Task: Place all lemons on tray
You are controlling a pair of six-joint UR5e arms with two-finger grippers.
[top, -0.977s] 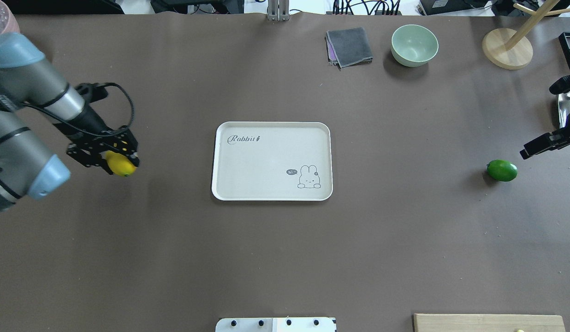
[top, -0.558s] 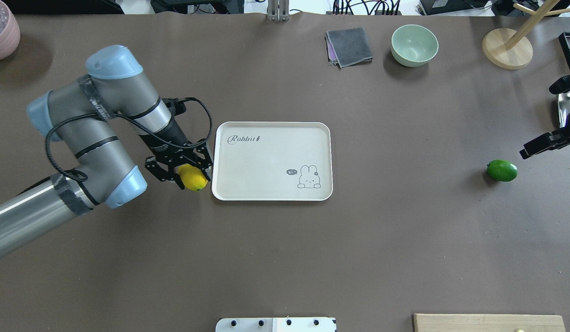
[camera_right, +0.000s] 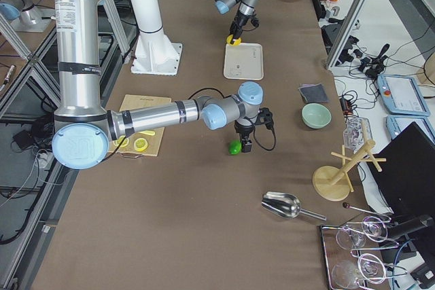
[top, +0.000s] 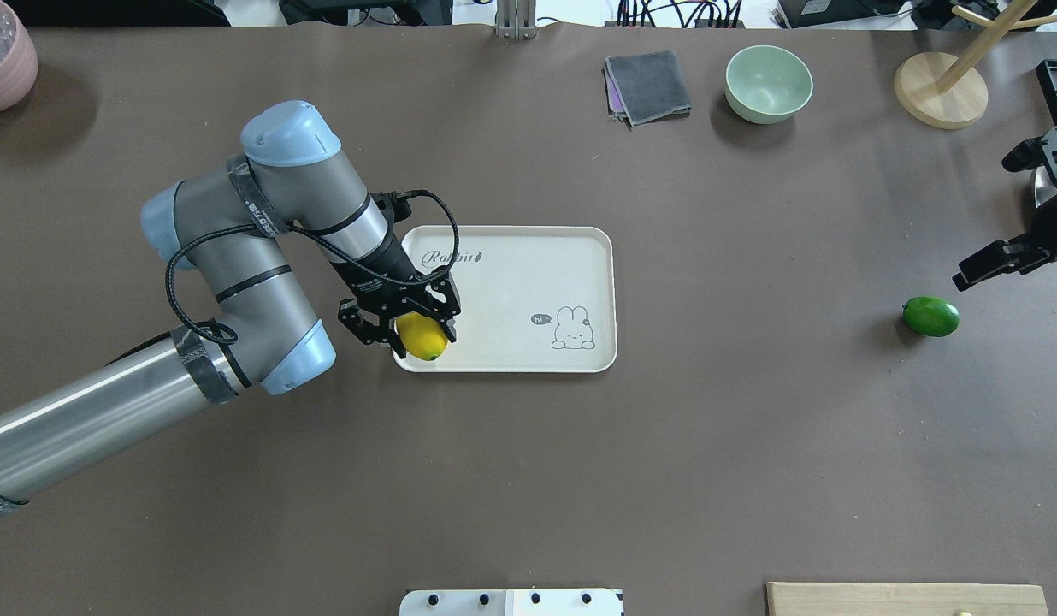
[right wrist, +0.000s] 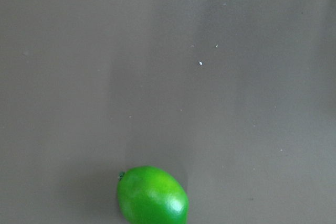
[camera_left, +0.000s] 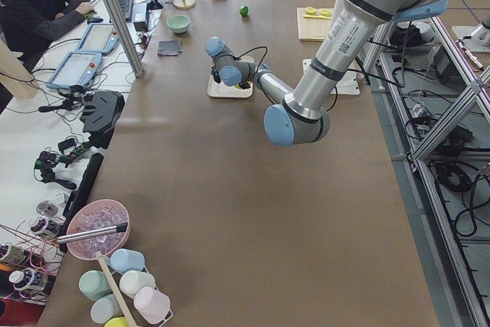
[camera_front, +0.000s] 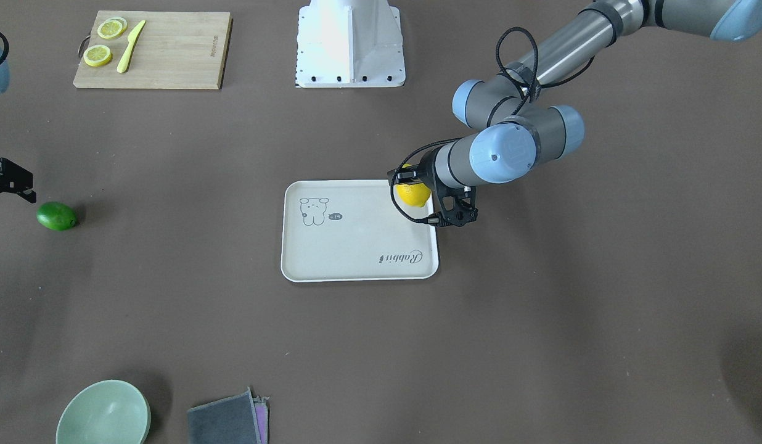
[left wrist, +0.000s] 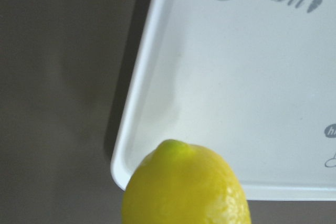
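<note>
Clamping the yellow lemon (top: 422, 337) in the left fingers (top: 450, 318). Hovering it over the tray's (top: 528, 282) robot-side left corner, straddling the rim; needing travel rightward and inward before releasing. Leaving the green lemon (top: 930, 316) on the bench (top: 528, 479), just beside the wide-spread right fingers (top: 986, 263).

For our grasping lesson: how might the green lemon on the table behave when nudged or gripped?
Oval and rounded, the green lemon would probably roll if nudged. Its glossy skin hints it may slip when squeezed.
</note>
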